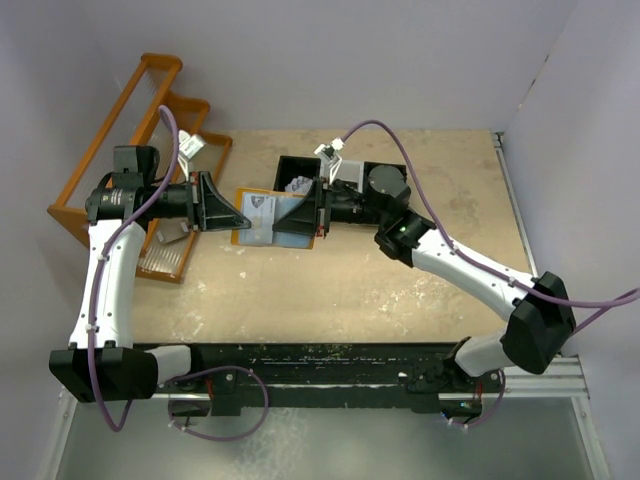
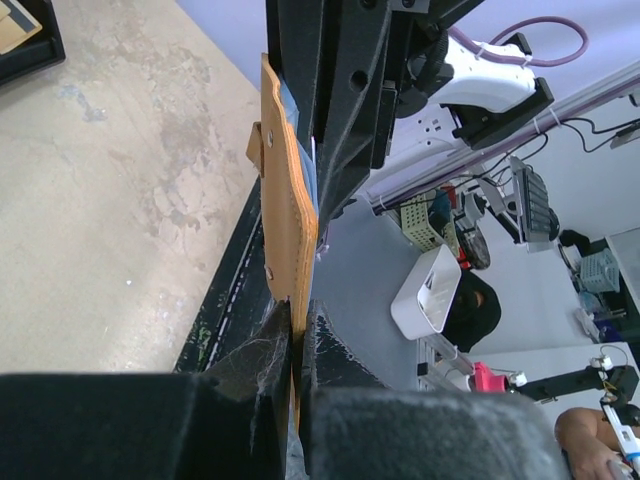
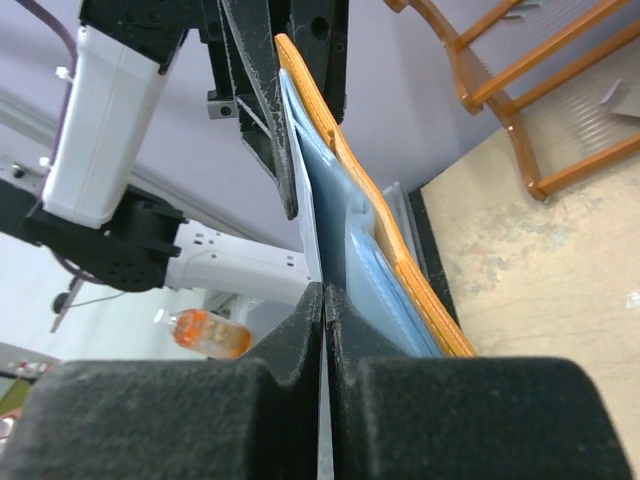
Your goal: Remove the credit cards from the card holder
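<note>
Top view: card holder (image 1: 262, 212) open between both arms, in front of black tray (image 1: 296, 167). Left gripper (image 1: 238, 217) on its left edge, right gripper (image 1: 288, 226) on its right half.
Left wrist: left gripper clenched on the tan cover.
Right wrist: right gripper pinching a pale credit card (image 3: 305, 220) in the pocket.

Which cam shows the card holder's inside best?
Top external: card holder spread open, inside face-on. Left wrist shows mostly its tan back, edge-on; right wrist shows the blue inside at a steep angle.
</note>
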`<control>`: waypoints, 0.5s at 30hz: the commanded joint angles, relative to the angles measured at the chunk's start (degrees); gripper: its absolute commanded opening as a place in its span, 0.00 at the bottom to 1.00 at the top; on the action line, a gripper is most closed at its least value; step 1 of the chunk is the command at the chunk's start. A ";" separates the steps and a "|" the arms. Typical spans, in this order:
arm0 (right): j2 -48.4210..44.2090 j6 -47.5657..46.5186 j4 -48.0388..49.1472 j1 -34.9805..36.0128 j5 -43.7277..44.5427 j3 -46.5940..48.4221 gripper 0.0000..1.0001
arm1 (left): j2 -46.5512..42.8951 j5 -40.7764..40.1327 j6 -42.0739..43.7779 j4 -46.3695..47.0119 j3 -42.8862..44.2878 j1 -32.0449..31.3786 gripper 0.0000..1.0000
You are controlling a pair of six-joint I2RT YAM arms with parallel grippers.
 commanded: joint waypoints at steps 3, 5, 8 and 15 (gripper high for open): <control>-1.90 5.66 10.62 -1.34 -4.70 -1.70 0.00 | -1.33 8.01 -1.01 1.79 1.80 -0.28 0.07; -1.73 5.92 11.21 -1.30 -4.96 -1.68 0.00 | -1.54 7.92 -1.00 1.79 1.57 -0.26 0.07; -1.25 6.29 13.17 -1.30 -4.65 -1.13 0.20 | -1.52 7.63 -1.23 2.11 1.19 -0.28 0.07; 0.21 7.27 14.57 -1.28 -3.90 -0.34 0.30 | -1.70 5.89 -2.58 3.45 0.94 -0.28 0.05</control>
